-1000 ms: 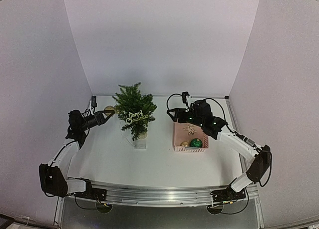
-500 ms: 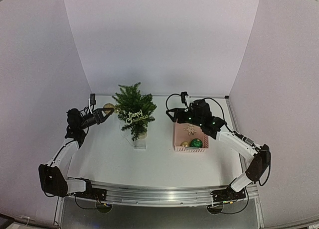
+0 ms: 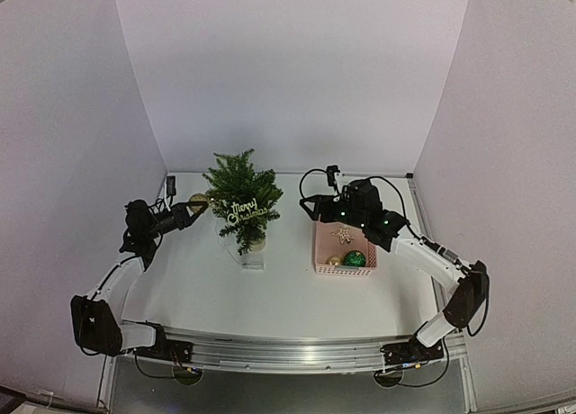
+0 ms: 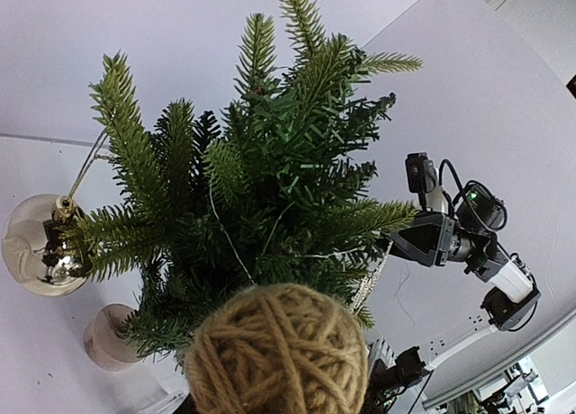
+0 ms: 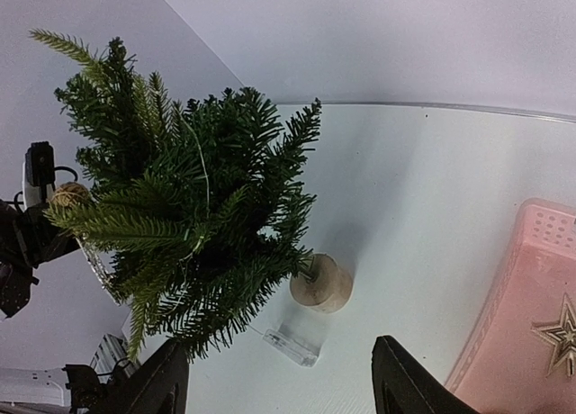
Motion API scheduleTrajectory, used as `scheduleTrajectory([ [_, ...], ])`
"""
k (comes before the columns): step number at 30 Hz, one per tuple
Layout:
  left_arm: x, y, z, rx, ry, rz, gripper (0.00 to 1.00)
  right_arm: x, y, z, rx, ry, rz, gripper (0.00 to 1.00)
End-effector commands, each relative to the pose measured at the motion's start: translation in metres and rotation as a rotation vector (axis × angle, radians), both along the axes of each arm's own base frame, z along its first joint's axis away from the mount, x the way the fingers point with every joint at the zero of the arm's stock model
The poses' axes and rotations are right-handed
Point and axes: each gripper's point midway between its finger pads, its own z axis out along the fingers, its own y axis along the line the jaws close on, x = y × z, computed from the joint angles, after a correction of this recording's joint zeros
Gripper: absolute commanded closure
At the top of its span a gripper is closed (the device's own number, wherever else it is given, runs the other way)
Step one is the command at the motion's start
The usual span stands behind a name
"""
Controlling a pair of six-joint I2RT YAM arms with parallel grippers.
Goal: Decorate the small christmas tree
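The small christmas tree (image 3: 241,201) stands at mid-table on a pale base (image 5: 321,283) and carries a glittery "Merry Christmas" sign (image 3: 249,209). A shiny gold bauble (image 4: 40,247) hangs by its string among the left branches. My left gripper (image 3: 186,210) is at the tree's left side, shut on a tan twine ball (image 4: 279,351) that hides its fingers in the left wrist view. The ball sits right against the foliage (image 4: 252,189). My right gripper (image 5: 283,387) hovers open and empty by the far left corner of the pink basket (image 3: 321,252), facing the tree.
The pink basket (image 5: 526,279) holds a gold star (image 3: 342,233), a green ball (image 3: 354,258) and a gold ball (image 3: 334,261). A clear plastic piece (image 5: 292,342) lies on the table in front of the tree's base. White walls enclose the table on three sides.
My left gripper with the twine ball has shifted only slightly beside the tree. The right arm has not moved.
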Motion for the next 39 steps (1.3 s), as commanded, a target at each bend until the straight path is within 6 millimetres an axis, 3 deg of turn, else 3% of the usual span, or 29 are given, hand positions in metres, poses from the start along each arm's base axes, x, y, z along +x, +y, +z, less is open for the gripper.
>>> scheduleTrajectory([
  [1, 0.004, 0.001, -0.001, 0.015, -0.03, 0.028, 1.0, 0.003, 0.003, 0.022, 0.022, -0.051, 0.012, 0.32],
  [25, 0.02, 0.004, -0.022, 0.037, 0.027, 0.111, 1.0, 0.004, 0.007, 0.021, 0.027, -0.044, 0.029, 0.32],
  [30, 0.023, 0.004, -0.015, 0.022, 0.018, 0.118, 1.0, 0.003, 0.008, 0.022, 0.03, -0.043, 0.033, 0.33],
  [34, 0.025, 0.008, -0.031, 0.04, 0.059, 0.142, 1.0, 0.003, 0.007, 0.021, 0.028, -0.044, 0.031, 0.32],
  [39, 0.027, 0.01, -0.037, 0.061, 0.063, 0.16, 1.0, 0.002, 0.008, 0.023, 0.031, -0.046, 0.036, 0.32],
])
